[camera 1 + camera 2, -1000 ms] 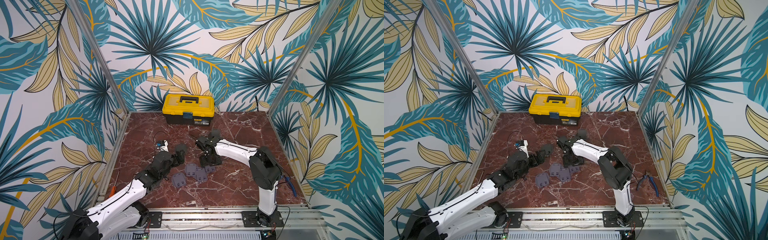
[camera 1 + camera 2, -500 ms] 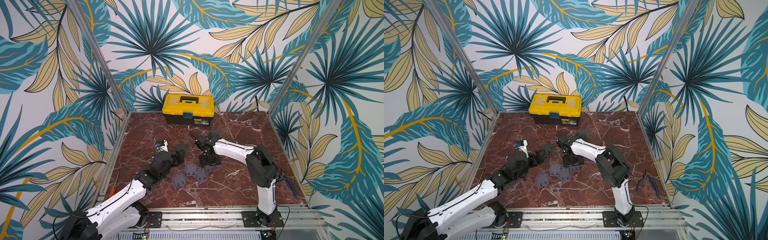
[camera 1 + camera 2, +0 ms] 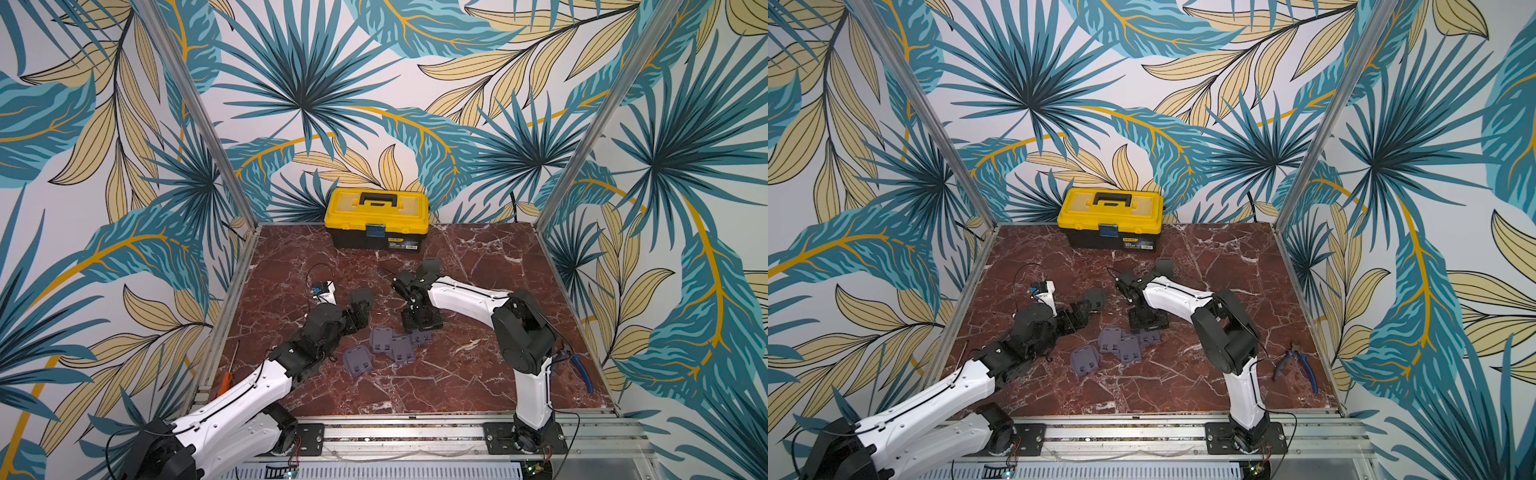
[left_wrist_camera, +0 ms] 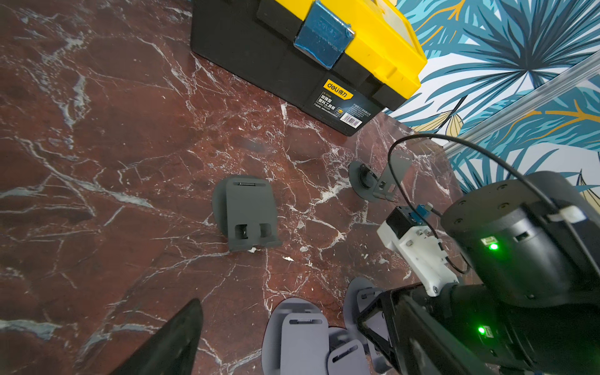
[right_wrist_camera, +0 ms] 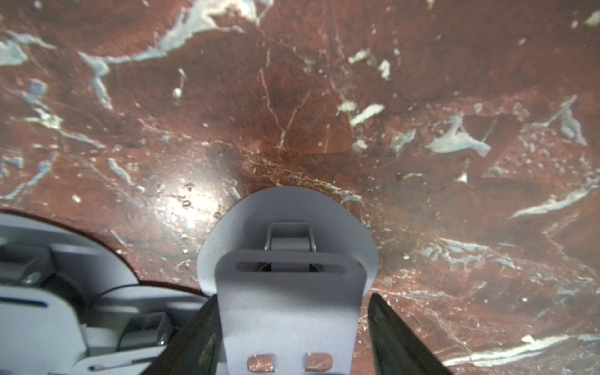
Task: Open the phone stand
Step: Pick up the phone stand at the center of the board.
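Phone stand point(image 5: 289, 324): lying folded flat on the desk point(image 3: 478, 374), a little right of centre, at the right end of a cluster of grey stands point(image 3: 380, 338).
Right claw point(image 5: 293, 298): pointing straight down over it, jaws straddling the upper plate. One finger point(image 5: 194, 334) is meeting the plate's edge and a sliver of desk is showing at the other, so the claw is reading as not yet clamped.
Step in hand: judged to be closing on the plate in order to swing it up.
Doing it well: pinching the plate alone, clear of the round base, and lifting in an arc about the hinge point(image 5: 290, 237). The light base is likely needing a hold-down.
Left claw point(image 3: 359, 318): hanging spread wide and empty, left of the cluster, just near of a dark stand point(image 3: 362, 296).
Further out: an unfolded stand point(image 3: 432, 264) is standing beyond the right arm, and a toolbox point(image 3: 376, 218) is sitting at the far edge.
Hard to make out: both top views are showing the right claw covering most of its stand, and the right wrist view is cutting off the fingertips' contact and blurring the neighbouring stand point(image 5: 48, 276).
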